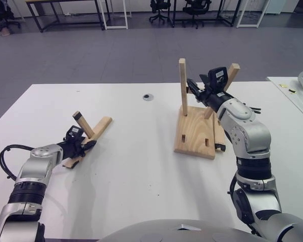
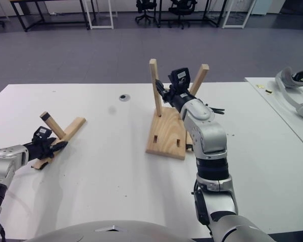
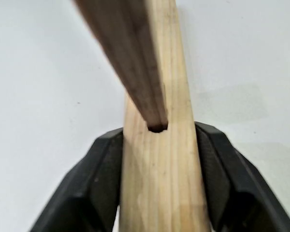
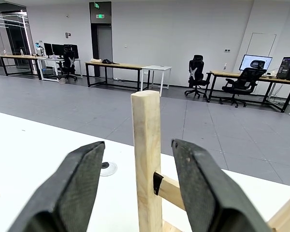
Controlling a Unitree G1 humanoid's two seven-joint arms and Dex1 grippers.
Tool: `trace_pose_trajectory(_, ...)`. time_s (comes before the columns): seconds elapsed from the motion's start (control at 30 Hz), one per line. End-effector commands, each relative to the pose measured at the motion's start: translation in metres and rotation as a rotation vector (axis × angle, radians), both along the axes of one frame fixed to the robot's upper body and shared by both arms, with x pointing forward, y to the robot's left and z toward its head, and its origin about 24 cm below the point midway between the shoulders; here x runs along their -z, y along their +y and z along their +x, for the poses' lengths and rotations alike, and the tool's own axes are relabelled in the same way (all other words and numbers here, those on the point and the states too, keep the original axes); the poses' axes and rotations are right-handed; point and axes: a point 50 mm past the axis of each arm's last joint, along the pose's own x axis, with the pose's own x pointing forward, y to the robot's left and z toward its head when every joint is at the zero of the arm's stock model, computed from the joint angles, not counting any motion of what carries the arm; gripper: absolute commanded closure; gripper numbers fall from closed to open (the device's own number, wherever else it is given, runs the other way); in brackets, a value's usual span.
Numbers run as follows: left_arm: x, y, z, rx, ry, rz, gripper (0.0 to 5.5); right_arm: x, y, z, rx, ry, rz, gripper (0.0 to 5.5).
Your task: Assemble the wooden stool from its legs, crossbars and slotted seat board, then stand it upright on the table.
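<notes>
On the table (image 1: 141,171), the seat board (image 1: 194,132) lies right of the middle. One leg (image 1: 183,86) stands up at its far left part and a second leg (image 1: 232,74) leans at its far right. The right gripper (image 1: 191,89) has a finger on each side of the standing leg, not touching it. Well apart to the left lies a third leg (image 1: 98,128) with a crossbar (image 1: 83,124) sticking up out of it, and the left gripper (image 1: 85,146) is closed around it toward its near end.
</notes>
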Motion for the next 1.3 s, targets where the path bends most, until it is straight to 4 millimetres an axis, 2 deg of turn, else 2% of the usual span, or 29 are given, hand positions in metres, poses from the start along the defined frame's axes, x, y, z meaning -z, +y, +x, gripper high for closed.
trace_pose_trajectory(0.03, 0.022, -0.021, -0.002, -0.003, 0.056, -0.065, 3.47, -0.003, 0.000, 0.001, -0.008, 0.018, 0.022, 2.93)
trace_pose_trajectory(0.07, 0.008, -0.029, 0.010, 0.034, -0.004, -0.111, 3.47, -0.004, 0.001, 0.002, -0.023, 0.023, 0.043, 2.93)
trace_pose_trajectory(0.13, -0.035, -0.053, 0.036, 0.150, -0.137, -0.224, 3.47, -0.009, 0.006, 0.002, -0.075, 0.047, 0.139, 2.93)
trace_pose_trajectory(0.23, -0.088, -0.078, 0.057, 0.282, -0.263, -0.306, 3.47, -0.014, 0.006, 0.004, -0.120, 0.089, 0.236, 2.93)
trace_pose_trajectory(0.37, -0.157, -0.102, 0.070, 0.413, -0.399, -0.465, 3.47, -0.026, 0.004, 0.003, -0.265, 0.144, 0.369, 2.93)
trace_pose_trajectory(0.4, -0.169, -0.106, 0.070, 0.447, -0.410, -0.519, 3.47, -0.030, 0.004, 0.002, -0.313, 0.149, 0.400, 2.93)
trace_pose_trajectory(0.5, -0.195, -0.118, 0.065, 0.562, -0.410, -0.724, 3.47, -0.052, 0.001, -0.004, -0.498, 0.137, 0.544, 2.37)
trace_pose_trajectory(0.6, -0.206, -0.134, 0.052, 0.688, -0.353, -0.924, 3.47, -0.073, -0.007, -0.017, -0.777, 0.109, 0.719, 1.71)
trace_pose_trajectory(0.67, -0.208, -0.146, 0.043, 0.762, -0.301, -0.998, 3.47, -0.081, -0.013, -0.025, -0.914, 0.091, 0.810, 1.36)
trace_pose_trajectory(0.77, -0.209, -0.160, 0.032, 0.832, -0.243, -1.058, 3.47, -0.085, -0.015, -0.027, -0.984, 0.101, 0.889, 0.83)
trace_pose_trajectory(0.9, -0.211, -0.170, 0.025, 0.873, -0.211, -1.081, 3.47, -0.077, -0.010, -0.020, -0.940, 0.166, 0.899, 0.11)
trace_pose_trajectory(1.03, -0.208, -0.175, 0.021, 0.890, -0.169, -1.080, 3.47, -0.079, -0.005, -0.021, -0.960, 0.187, 0.899, 0.10)
trace_pose_trajectory(1.17, -0.204, -0.177, 0.020, 0.888, -0.142, -1.078, 3.47, -0.082, -0.001, -0.028, -1.041, 0.192, 0.906, 0.79)
trace_pose_trajectory(1.3, -0.203, -0.177, 0.020, 0.882, -0.130, -1.077, 3.47, -0.082, 0.000, -0.029, -1.045, 0.202, 0.913, 1.41)
